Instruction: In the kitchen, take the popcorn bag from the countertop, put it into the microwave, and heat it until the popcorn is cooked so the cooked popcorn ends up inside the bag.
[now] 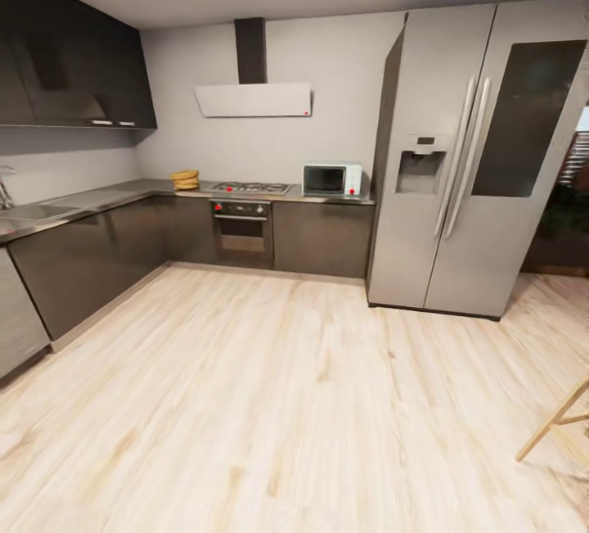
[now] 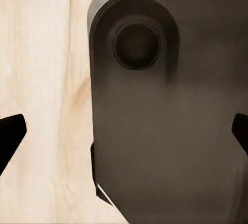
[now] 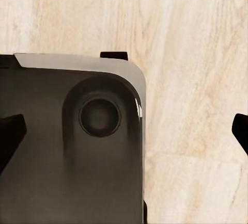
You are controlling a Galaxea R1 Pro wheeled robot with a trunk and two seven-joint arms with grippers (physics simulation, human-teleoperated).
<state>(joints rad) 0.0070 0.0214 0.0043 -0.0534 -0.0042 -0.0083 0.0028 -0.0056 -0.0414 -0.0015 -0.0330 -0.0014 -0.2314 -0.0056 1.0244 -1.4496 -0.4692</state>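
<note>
A wide pale wood floor point(image 1: 270, 402) lay open before the steel fridge point(image 1: 474, 156). No writing was legible anywhere. The grey countertop point(image 1: 123, 196) ran along the far wall, bearing the mint-blue microwave point(image 1: 332, 179) beside the hob point(image 1: 250, 187). The mustard-yellow popcorn bag point(image 1: 186, 180) sat left of the hob. The left gripper point(image 2: 124, 131) and right gripper point(image 3: 124, 131) hung spread wide, holding nothing, over the dark robot base point(image 2: 165, 131).

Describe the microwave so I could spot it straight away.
Find the tall silver fridge; the grey countertop beside it runs to a gas hob. The microwave sits between them: a small pale box with a dark door and red-marked knobs.
</note>
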